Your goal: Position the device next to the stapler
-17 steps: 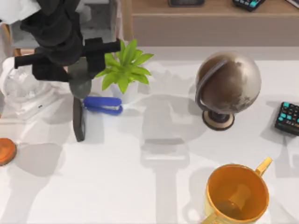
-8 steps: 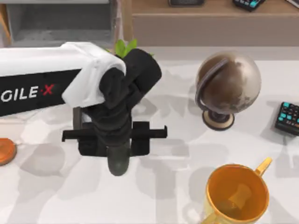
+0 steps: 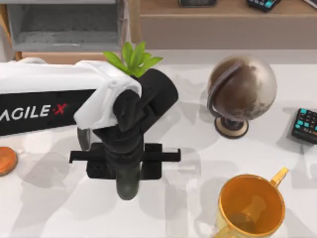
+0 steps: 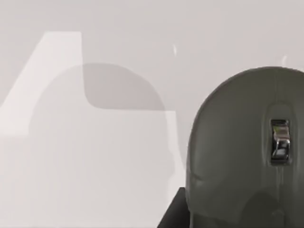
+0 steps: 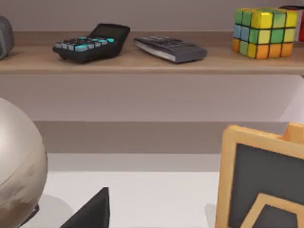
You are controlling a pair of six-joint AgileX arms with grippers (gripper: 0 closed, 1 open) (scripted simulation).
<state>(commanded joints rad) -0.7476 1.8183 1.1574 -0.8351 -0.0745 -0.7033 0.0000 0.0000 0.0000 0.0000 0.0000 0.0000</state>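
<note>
The device is a dark grey mouse (image 3: 128, 187) with a metal scroll wheel. It hangs under my left gripper (image 3: 126, 171), which is shut on it over the front middle of the white table (image 3: 198, 163). In the left wrist view the mouse (image 4: 242, 156) sits close to the camera and casts its shadow on the table. The stapler is hidden beneath my left arm (image 3: 54, 106), which reaches in from the left. The right arm is parked off to the right, and its wrist view faces the back shelf (image 5: 142, 61).
A potted plant (image 3: 132, 58) pokes out behind the arm, and the end of a thin black slab (image 3: 84, 140) shows below it. A globe (image 3: 242, 89) stands right of centre. A yellow mug (image 3: 251, 206) is at front right, a calculator (image 3: 304, 126) at the right edge, and an orange disc (image 3: 6, 161) at the left edge.
My left arm swung from the back left, beside the stapler, out to the front middle with the mouse. It now covers the stapler. In the last half second it moved slightly nearer the front.
</note>
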